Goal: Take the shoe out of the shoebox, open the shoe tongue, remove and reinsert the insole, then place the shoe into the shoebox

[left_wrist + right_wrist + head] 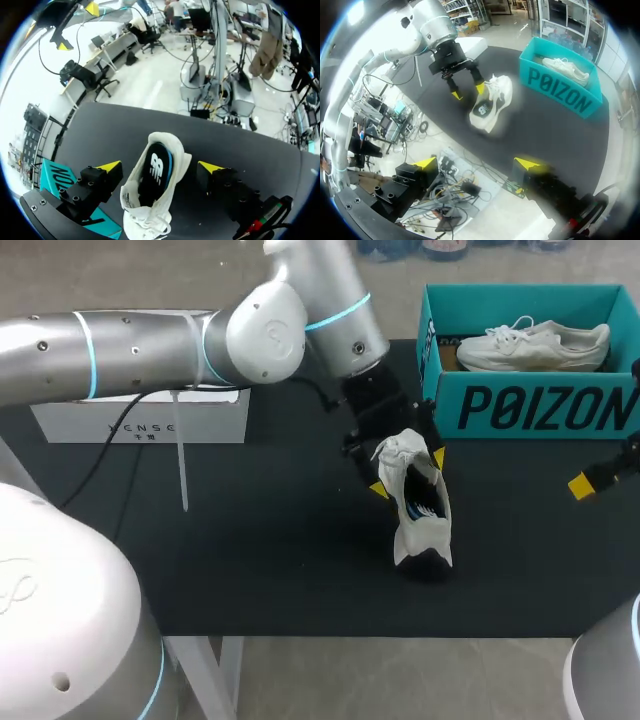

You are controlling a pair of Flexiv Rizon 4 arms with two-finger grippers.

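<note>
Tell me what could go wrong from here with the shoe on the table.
The left claw stands open astride the shoe, apparently touching neither side; closing off-centre could tip or shove it. The right claw hangs open well away, too far to steady the shoe.

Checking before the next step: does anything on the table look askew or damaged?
Only the shoe between the left claw's open fingers: its mouth gapes, the laces are loose and the insole is showing. No damage shows. The other shoe lies neatly in the shoebox.
</note>
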